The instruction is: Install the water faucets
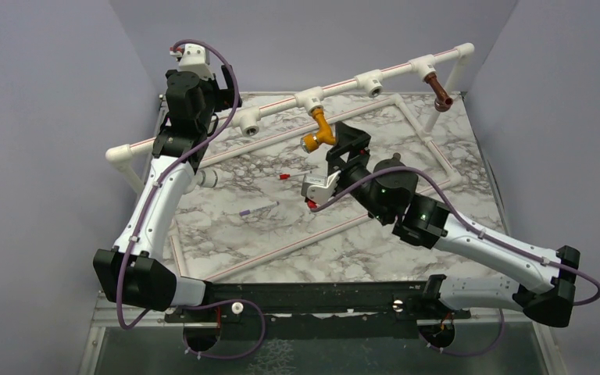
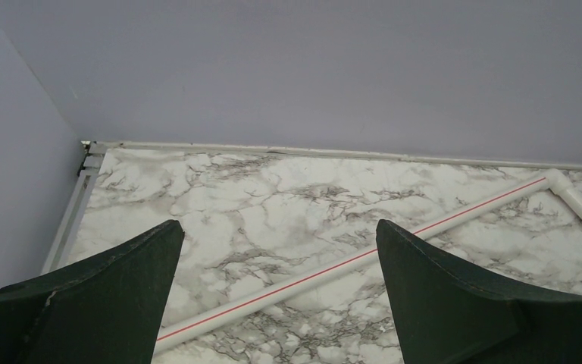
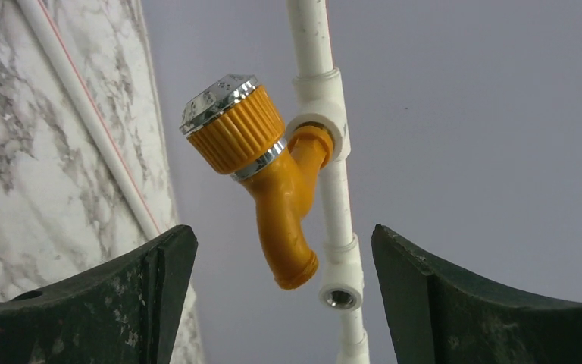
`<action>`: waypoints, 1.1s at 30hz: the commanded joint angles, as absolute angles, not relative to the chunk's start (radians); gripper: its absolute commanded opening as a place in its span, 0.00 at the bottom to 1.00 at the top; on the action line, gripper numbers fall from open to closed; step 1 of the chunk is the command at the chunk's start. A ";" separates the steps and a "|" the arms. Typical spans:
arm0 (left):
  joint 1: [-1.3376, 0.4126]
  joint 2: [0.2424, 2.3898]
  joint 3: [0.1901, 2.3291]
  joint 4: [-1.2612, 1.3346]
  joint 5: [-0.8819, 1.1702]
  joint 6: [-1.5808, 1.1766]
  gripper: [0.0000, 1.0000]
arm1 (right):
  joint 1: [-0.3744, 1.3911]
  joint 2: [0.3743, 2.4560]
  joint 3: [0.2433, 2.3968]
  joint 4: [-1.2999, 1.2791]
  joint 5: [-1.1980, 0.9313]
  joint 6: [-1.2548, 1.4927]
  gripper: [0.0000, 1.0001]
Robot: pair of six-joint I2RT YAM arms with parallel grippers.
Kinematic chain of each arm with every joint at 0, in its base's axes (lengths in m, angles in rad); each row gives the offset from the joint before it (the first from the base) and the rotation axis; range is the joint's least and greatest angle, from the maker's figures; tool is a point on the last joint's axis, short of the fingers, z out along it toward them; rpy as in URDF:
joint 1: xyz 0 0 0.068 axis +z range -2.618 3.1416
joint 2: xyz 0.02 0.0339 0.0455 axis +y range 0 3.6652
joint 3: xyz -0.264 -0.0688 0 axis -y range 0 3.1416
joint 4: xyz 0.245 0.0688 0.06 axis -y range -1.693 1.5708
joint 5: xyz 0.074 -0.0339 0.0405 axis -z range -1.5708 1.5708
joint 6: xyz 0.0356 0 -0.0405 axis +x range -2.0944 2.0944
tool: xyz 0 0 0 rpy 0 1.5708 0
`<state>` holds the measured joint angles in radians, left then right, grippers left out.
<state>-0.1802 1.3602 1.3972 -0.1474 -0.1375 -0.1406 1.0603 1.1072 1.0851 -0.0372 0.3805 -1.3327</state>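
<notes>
The orange-yellow faucet (image 1: 318,129) with its silvery round cap hangs from a white tee (image 1: 310,99) on the raised white pipe. In the right wrist view the faucet (image 3: 273,174) sits in its tee (image 3: 320,121), spout toward me. My right gripper (image 1: 344,137) is open just in front of it, the jaws (image 3: 282,227) wide on either side of the spout and not touching. The dark brown faucet (image 1: 438,90) hangs from the far right tee (image 1: 424,69). My left gripper (image 1: 223,84) is at the back left, open and empty (image 2: 278,224) over the marble.
Two open tees (image 1: 372,82) (image 1: 248,121) sit on the raised pipe; one also shows in the right wrist view (image 3: 341,288). A flat white pipe frame (image 1: 414,125) lies on the marble table (image 1: 359,250); its red-striped pipe (image 2: 348,262) shows under my left gripper. A small red-tipped piece (image 1: 283,177) lies mid-table.
</notes>
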 commanded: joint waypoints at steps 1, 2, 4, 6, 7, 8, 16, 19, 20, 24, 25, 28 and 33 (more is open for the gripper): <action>-0.172 1.411 1.341 -0.307 -0.107 -0.149 0.99 | 1.062 1.144 1.054 0.140 0.434 -1.663 0.89; -0.172 1.413 1.341 -0.306 -0.107 -0.149 0.99 | 1.062 1.158 1.045 0.175 0.450 -1.700 0.89; -0.171 1.410 1.341 -0.308 -0.109 -0.149 0.99 | 1.062 1.184 1.037 0.219 0.475 -1.761 0.89; -0.170 1.412 1.341 -0.308 -0.109 -0.149 0.99 | 1.062 1.202 1.029 0.256 0.480 -1.795 0.87; -0.170 1.413 1.342 -0.308 -0.108 -0.149 0.99 | 1.062 1.210 1.029 0.268 0.482 -1.805 0.86; -0.170 1.414 1.342 -0.309 -0.106 -0.149 0.99 | 1.062 1.220 1.028 0.277 0.491 -1.815 0.85; -0.166 1.416 1.343 -0.311 -0.100 -0.153 0.99 | 1.062 1.273 1.021 0.353 0.535 -1.870 0.69; -0.164 1.416 1.344 -0.311 -0.097 -0.154 0.99 | 1.063 1.280 1.011 0.369 0.535 -1.872 0.61; -0.163 1.416 1.345 -0.311 -0.096 -0.155 0.99 | 1.063 1.283 1.008 0.372 0.535 -1.873 0.58; -0.161 1.417 1.345 -0.311 -0.090 -0.158 0.99 | 1.063 1.290 0.997 0.396 0.530 -1.867 0.45; -0.160 1.417 1.345 -0.311 -0.088 -0.158 0.99 | 1.063 1.292 0.996 0.402 0.529 -1.860 0.41; -0.158 1.416 1.345 -0.311 -0.085 -0.160 0.99 | 1.064 1.302 0.997 0.416 0.534 -1.837 0.15; -0.157 1.416 1.345 -0.311 -0.081 -0.161 0.99 | 1.066 1.318 1.003 0.471 0.556 -1.700 0.01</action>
<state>-0.1692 1.3655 1.4006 -0.1474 -0.1085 -0.1532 1.0607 1.2922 1.0077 0.3805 0.5117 -1.8172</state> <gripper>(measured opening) 0.989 0.271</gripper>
